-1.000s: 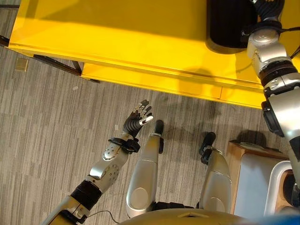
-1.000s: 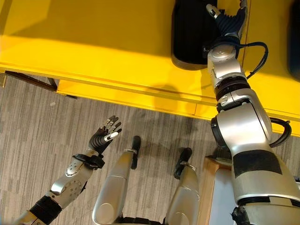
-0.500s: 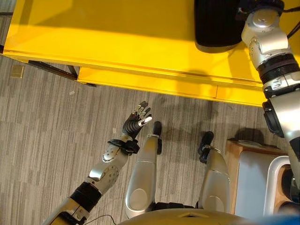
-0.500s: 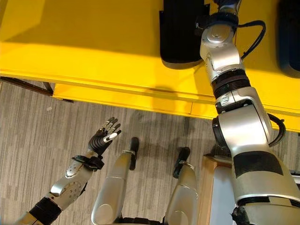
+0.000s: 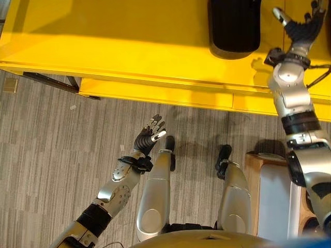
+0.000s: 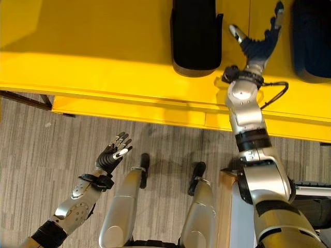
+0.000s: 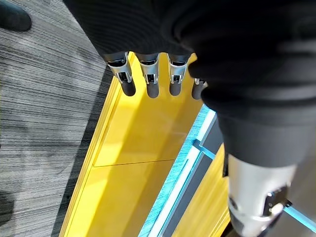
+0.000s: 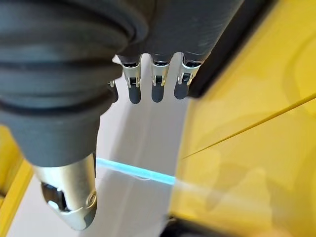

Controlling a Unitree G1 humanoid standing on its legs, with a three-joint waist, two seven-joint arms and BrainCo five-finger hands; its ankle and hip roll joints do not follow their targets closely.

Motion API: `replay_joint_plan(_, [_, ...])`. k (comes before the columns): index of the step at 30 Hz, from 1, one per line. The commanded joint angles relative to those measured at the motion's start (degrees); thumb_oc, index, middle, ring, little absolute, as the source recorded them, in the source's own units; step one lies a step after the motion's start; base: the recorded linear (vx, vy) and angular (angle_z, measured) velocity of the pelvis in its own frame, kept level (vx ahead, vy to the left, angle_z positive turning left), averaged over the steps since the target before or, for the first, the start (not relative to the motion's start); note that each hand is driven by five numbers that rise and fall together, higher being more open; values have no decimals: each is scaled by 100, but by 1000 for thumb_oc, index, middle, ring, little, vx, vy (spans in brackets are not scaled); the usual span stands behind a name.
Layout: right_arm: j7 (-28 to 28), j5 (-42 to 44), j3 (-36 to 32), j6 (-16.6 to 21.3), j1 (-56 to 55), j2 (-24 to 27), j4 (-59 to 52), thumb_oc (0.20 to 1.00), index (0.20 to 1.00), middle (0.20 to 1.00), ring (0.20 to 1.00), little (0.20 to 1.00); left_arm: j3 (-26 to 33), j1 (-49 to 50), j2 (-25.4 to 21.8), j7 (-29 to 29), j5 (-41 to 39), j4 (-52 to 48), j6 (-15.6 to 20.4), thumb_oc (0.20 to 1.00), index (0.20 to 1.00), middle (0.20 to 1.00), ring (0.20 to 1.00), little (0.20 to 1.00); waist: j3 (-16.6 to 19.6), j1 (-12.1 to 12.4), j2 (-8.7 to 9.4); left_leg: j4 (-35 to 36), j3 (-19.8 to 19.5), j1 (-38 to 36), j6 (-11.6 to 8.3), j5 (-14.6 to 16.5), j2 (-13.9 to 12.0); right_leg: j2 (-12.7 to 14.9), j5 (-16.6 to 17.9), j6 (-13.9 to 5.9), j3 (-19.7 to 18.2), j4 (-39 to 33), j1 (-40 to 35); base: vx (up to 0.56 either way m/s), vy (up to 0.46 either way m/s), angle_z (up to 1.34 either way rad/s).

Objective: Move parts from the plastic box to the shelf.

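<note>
A long black part (image 5: 234,27) lies on the yellow shelf (image 5: 119,41), its rounded end towards the shelf's front edge. My right hand (image 5: 299,34) hovers over the shelf just to the right of that part, apart from it, open with its fingers (image 8: 157,84) spread and nothing in it. A second dark part (image 6: 312,39) lies further right on the shelf. My left hand (image 5: 147,138) hangs low over the grey floor in front of the shelf, open and empty, its straight fingers (image 7: 148,81) pointing at the shelf's edge.
A pale box on a wooden stand (image 5: 261,164) sits at the lower right beside me. The shelf's front lip (image 5: 155,93) runs across the view, with a dark frame leg (image 5: 49,80) under its left part. Grey striped floor (image 5: 51,150) lies on the left.
My right hand has come off the black part and drawn back to its right, fingers spread. The part stays on the shelf. The camera has shifted; the left hand holds its pose.
</note>
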State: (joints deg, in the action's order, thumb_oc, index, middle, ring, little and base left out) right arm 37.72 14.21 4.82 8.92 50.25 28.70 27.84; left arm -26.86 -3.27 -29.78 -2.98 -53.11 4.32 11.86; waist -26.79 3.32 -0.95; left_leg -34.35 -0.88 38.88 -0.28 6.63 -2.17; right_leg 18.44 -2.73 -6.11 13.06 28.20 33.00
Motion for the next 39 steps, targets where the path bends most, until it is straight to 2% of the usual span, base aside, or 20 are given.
replay_joint_plan(1, [-38, -274, -297, 458, -189, 133, -479, 1000, 1000, 1000, 1000, 1000, 124, 238, 7, -2, 67, -217, 190, 1000, 1000, 1000, 1000, 1000, 47, 66, -7, 45, -81, -146, -66, 207, -23, -126, -560, -26, -42, 535, -177, 0, 0, 0])
replay_joint_plan(9, [-258, -264, -307, 536, -852, -235, -793, 1000, 1000, 1000, 1000, 1000, 150, 356, -7, 46, 95, -245, 151, 1000, 1000, 1000, 1000, 1000, 74, 39, 2, 56, -89, -134, -62, 175, -27, -126, -551, -29, -56, 542, -152, 10, -4, 0])
replay_joint_plan(10, [-294, -283, -252, 532, -878, -265, -800, 1000, 1000, 1000, 1000, 1000, 146, 368, -1, 65, 98, -235, 147, 1000, 1000, 1000, 1000, 1000, 95, 46, 8, 35, -108, -200, -89, 319, -37, -142, -673, -72, -81, 579, -206, 0, 0, 0])
replay_joint_plan(11, [-370, -237, -201, 557, -927, -341, -843, 1000, 1000, 1000, 1000, 1000, 150, 368, -2, 79, 105, -248, 143, 1000, 1000, 1000, 1000, 1000, 68, 47, 8, 41, -92, -138, -56, 181, -34, -129, -556, -28, -53, 567, -154, 78, -27, -2])
replay_joint_plan(12, [-372, -236, -197, 555, -932, -343, -842, 1000, 1000, 1000, 1000, 1000, 150, 374, -1, 78, 104, -245, 142, 1000, 1000, 1000, 1000, 1000, 92, 48, 13, 26, -110, -200, -85, 320, -42, -144, -673, -72, -79, 594, -205, -82, 4, -1])
replay_joint_plan(13, [-463, -220, -106, 557, -938, -395, -896, 1000, 1000, 1000, 1000, 1000, 151, 375, -8, 88, 106, -247, 140, 1000, 1000, 1000, 1000, 1000, 69, 56, 13, 41, -98, -134, -57, 175, -36, -127, -561, -27, -54, 578, -155, 80, -23, 1])
replay_joint_plan(14, [-465, -219, -102, 556, -942, -397, -893, 1000, 1000, 1000, 1000, 1000, 151, 380, -7, 88, 105, -243, 138, 1000, 1000, 1000, 1000, 1000, 93, 57, 18, 25, -116, -196, -86, 315, -44, -141, -678, -71, -79, 606, -206, 0, -8, 5])
replay_joint_plan(16, [-526, -222, -12, 545, -935, -450, -914, 1000, 1000, 1000, 1000, 1000, 153, 400, 2, 88, 115, -237, 128, 1000, 1000, 1000, 1000, 1000, 96, 65, 18, 13, -118, -187, -86, 315, -40, -131, -679, -71, -74, 633, -193, 42, -13, 5])
replay_joint_plan(31, [-586, -88, 288, 500, -254, -629, -634, 1000, 1000, 1000, 1000, 1000, 175, 450, -78, 95, 135, -264, 156, 1000, 1000, 1000, 1000, 1000, 68, 241, -1, -92, -153, -150, -75, 348, 5, -89, -708, -92, 2, 713, -237, -1, 1, 1])
replay_joint_plan(32, [-571, -101, 290, 492, -194, -628, -611, 1000, 1000, 1000, 1000, 1000, 176, 440, -87, 95, 139, -271, 160, 1000, 1000, 1000, 1000, 1000, 54, 243, -8, -66, -143, -76, -44, 196, 20, -73, -584, -48, 28, 679, -179, 0, 0, 0])
replay_joint_plan(33, [-571, -100, 294, 491, -196, -631, -606, 1000, 1000, 1000, 1000, 1000, 176, 444, -85, 94, 138, -267, 158, 1000, 1000, 1000, 1000, 1000, 74, 244, -2, -87, -158, -137, -73, 338, 12, -86, -701, -93, 2, 708, -230, 11, 9, 4])
replay_joint_plan(35, [-562, -101, 310, 486, -107, -629, -554, 1000, 1000, 1000, 1000, 1000, 181, 458, -102, 91, 142, -264, 152, 1000, 1000, 1000, 1000, 1000, 69, 267, -10, -103, -149, -145, -70, 365, 12, -82, -719, -95, 6, 737, -234, 13, 11, 7])
replay_joint_plan(36, [-556, -99, 311, 485, -54, -602, -528, 1000, 1000, 1000, 1000, 1000, 181, 451, -112, 89, 145, -273, 157, 1000, 1000, 1000, 1000, 1000, 56, 274, -20, -71, -143, -74, -37, 208, 27, -71, -592, -48, 29, 702, -172, 9, 10, 4])
replay_joint_plan(37, [-549, -93, 315, 482, -26, -606, -501, 1000, 1000, 1000, 1000, 1000, 178, 461, -114, 89, 143, -276, 158, 1000, 1000, 1000, 1000, 1000, 77, 285, -14, -94, -158, -132, -65, 352, 20, -80, -708, -94, 11, 734, -225, 0, 0, 0])
replay_joint_plan(39, [-529, -72, 312, 486, 94, -594, -401, 1000, 1000, 1000, 1000, 1000, 166, 461, -128, 95, 132, -294, 166, 1000, 1000, 1000, 1000, 1000, 64, 304, -21, -123, -160, -129, -61, 375, 23, -72, -721, -97, 22, 745, -235, 55, 0, 6])
